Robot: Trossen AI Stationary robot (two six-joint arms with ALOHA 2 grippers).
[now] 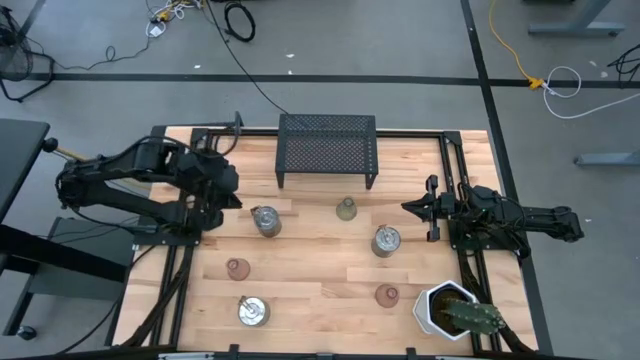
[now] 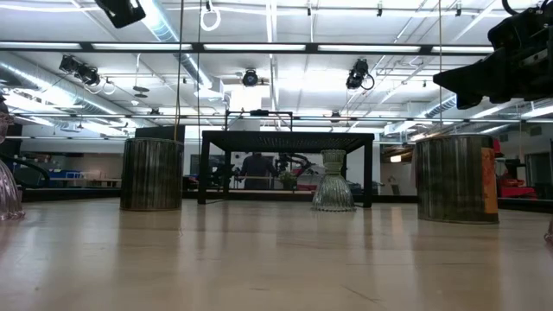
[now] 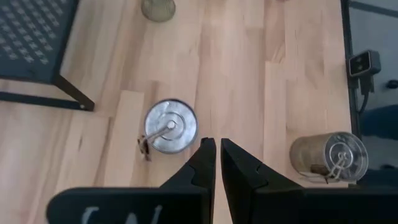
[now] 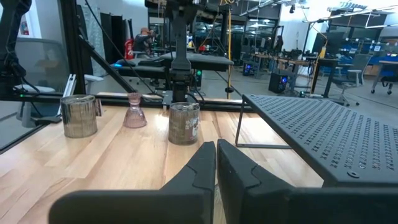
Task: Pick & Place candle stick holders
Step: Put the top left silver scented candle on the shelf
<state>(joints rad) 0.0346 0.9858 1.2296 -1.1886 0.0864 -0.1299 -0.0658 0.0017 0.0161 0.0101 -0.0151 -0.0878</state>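
Observation:
Three silvery can-like holders (image 1: 265, 221) (image 1: 386, 240) (image 1: 253, 311), an olive-green glass cup (image 1: 346, 209) and two pink glass cups (image 1: 237, 268) (image 1: 387, 295) stand upright on their bases on the wooden table. My left gripper (image 1: 235, 196) is shut and empty. It hangs above the table just left of the far-left silvery holder (image 3: 170, 126) and points down. My right gripper (image 1: 410, 208) is shut and empty. It is level at the table's right side and points left, with the middle silvery holder (image 4: 184, 122) farther off.
A black mesh rack (image 1: 327, 148) stands at the table's far middle. A white hexagonal pot with a cactus (image 1: 450, 310) stands at the near right corner. Bare wood lies between the holders in the table's middle (image 1: 320, 265).

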